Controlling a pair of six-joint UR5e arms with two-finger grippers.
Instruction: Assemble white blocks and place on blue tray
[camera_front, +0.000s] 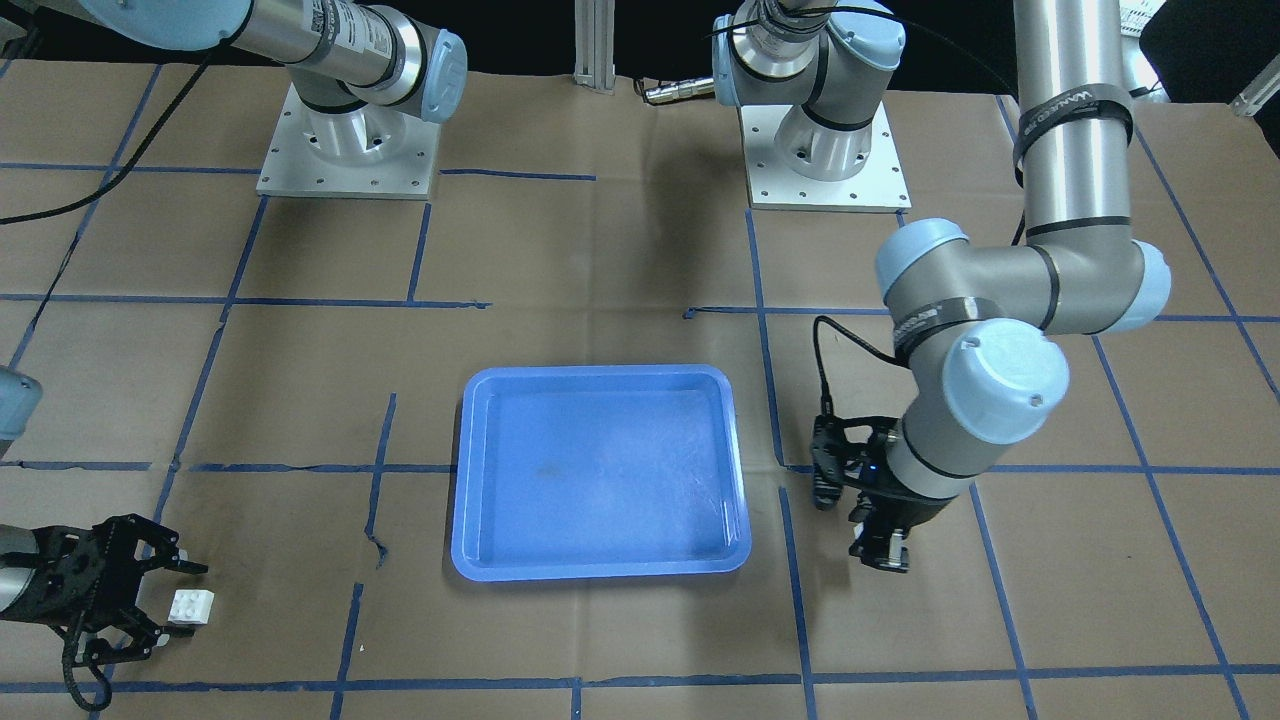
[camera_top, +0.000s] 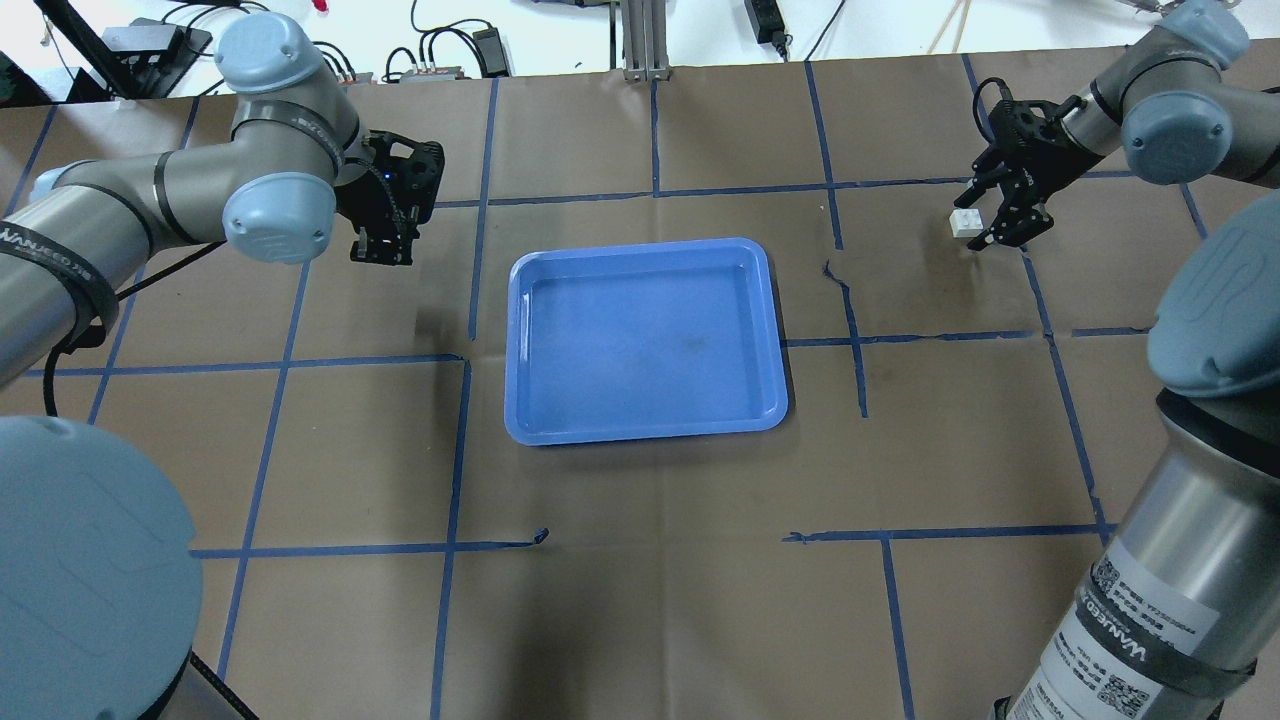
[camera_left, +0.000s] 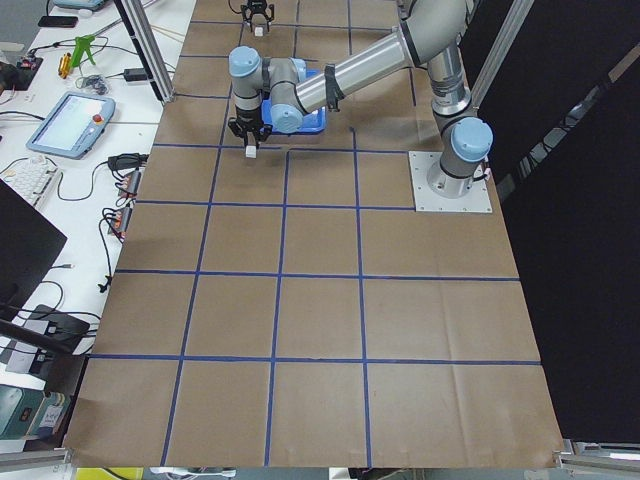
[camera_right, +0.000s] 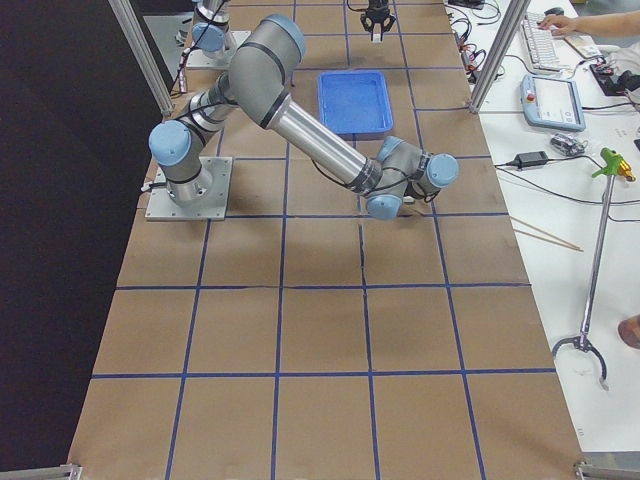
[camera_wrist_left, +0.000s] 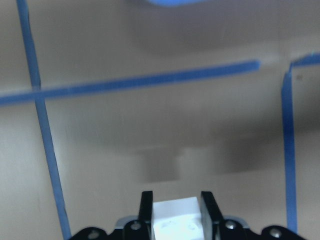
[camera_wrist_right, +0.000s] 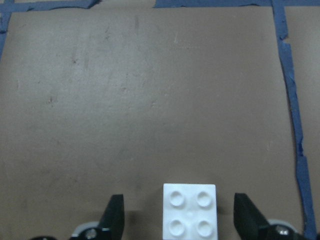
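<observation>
The blue tray (camera_front: 600, 470) lies empty at the table's middle, also in the overhead view (camera_top: 645, 340). My left gripper (camera_top: 380, 252) hangs beside the tray's far left corner in the overhead view, well above the paper. It is shut on a white block (camera_wrist_left: 175, 217), also seen from the left end (camera_left: 251, 152). My right gripper (camera_top: 995, 222) is low over the table, well off to the tray's right in the overhead view. It is open, with the second white block (camera_wrist_right: 190, 216) lying studs up between its fingers, apart from both. That block also shows in the front view (camera_front: 190, 606).
Brown paper with a blue tape grid covers the table (camera_top: 650, 560). Two arm bases (camera_front: 345, 150) stand on plates at the robot's side. Operator gear lies on a side bench (camera_left: 70, 120).
</observation>
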